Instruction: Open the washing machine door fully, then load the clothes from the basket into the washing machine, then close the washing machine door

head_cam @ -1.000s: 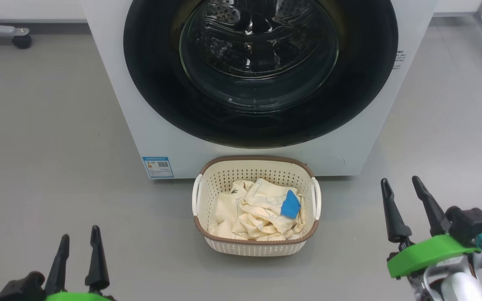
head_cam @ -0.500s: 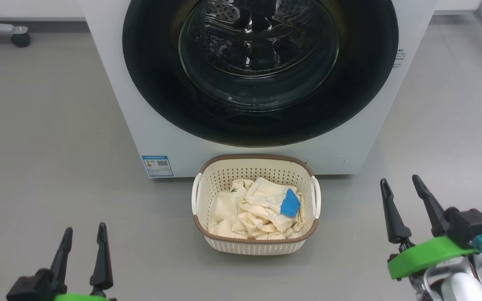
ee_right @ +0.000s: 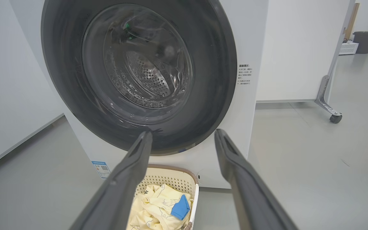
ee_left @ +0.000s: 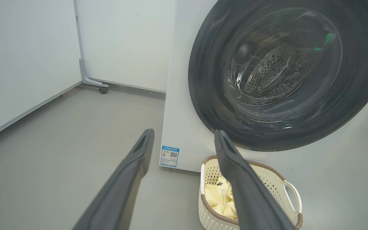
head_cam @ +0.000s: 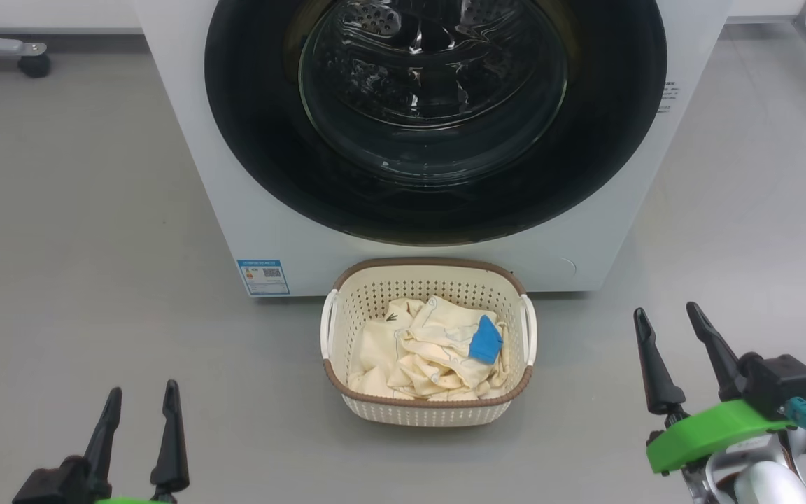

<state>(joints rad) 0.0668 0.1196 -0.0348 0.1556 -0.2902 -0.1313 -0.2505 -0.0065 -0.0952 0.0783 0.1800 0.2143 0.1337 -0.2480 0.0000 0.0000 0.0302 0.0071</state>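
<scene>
Inward nudges left hand (head_cam: 143, 388), lower dips right hand (head_cam: 665, 308); both released, empty, flanking basket (head_cam: 427, 264) on floor (head_cam: 95, 210). Shut washing machine door (head_cam: 438, 203): stiff, glossy rim likely slippery, so hook at its edge. Soft, light clothes (head_cam: 431, 346) heaped in basket before washing machine (head_cam: 263, 231); pinch top fold.

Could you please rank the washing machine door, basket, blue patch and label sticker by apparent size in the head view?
1. washing machine door
2. basket
3. blue patch and label sticker: similar, too close to rank.

Test lab: lone washing machine (head_cam: 263, 210), wheeled white partitions (ee_right: 286, 48), bare grey floor (head_cam: 60, 210)
</scene>
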